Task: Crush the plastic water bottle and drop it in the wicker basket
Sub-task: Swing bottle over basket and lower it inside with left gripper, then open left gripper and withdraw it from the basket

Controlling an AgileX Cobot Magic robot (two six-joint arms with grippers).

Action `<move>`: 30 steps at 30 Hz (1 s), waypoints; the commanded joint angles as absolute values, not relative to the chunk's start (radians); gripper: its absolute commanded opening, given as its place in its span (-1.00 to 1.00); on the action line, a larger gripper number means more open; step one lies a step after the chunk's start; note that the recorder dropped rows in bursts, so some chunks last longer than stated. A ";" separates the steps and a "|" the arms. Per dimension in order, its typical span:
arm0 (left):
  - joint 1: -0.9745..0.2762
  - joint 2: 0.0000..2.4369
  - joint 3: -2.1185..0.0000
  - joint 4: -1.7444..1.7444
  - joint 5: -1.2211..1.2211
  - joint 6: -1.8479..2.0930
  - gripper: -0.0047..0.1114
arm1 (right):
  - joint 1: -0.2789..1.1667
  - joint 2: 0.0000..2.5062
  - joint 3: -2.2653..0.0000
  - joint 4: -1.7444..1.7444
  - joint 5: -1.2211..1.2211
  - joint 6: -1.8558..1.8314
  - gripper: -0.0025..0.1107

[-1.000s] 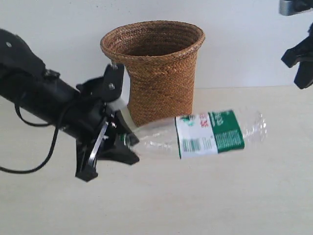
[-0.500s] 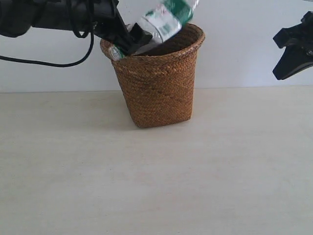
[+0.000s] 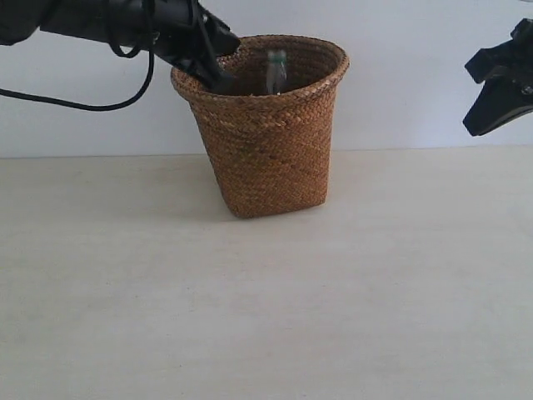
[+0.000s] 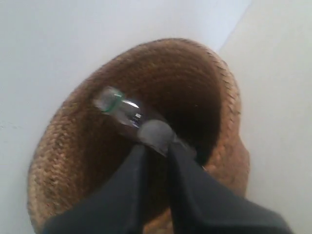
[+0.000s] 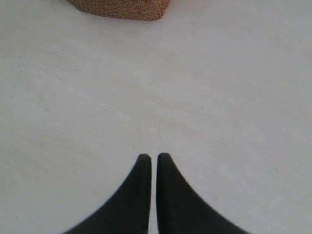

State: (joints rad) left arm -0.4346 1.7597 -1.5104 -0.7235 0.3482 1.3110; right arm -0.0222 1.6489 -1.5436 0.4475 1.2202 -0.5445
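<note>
The wicker basket (image 3: 268, 146) stands at the back of the table. The plastic water bottle (image 3: 276, 70) is inside it, cap up, and its top is below the rim. My left gripper (image 3: 218, 75) hovers over the basket's left rim. In the left wrist view its jaws (image 4: 157, 148) stand a little apart over the basket's (image 4: 229, 97) mouth, and the bottle (image 4: 119, 107) lies below them, blurred. My right gripper (image 3: 479, 121) hangs high at the right, shut and empty (image 5: 153, 157).
The pale table (image 3: 266, 300) spreads in front of the basket. A white wall (image 3: 416, 83) stands close behind it. The left arm's black cable (image 3: 83, 105) loops down at the upper left. The basket's base (image 5: 122, 7) shows at the edge of the right wrist view.
The left gripper lifted the bottle from the table to the basket's rim, then let it go. The bottle now stands inside the basket. The right gripper has barely moved.
</note>
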 commanded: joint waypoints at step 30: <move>-0.219 1.178 -1.095 -0.066 0.837 0.350 -0.84 | -0.031 1.060 -1.150 0.120 0.893 -0.347 -0.96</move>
State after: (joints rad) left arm -0.2212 1.2448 -1.1515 -0.0550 0.8999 0.3681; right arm -0.0275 1.1372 -1.2196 0.1166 0.9738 -0.3351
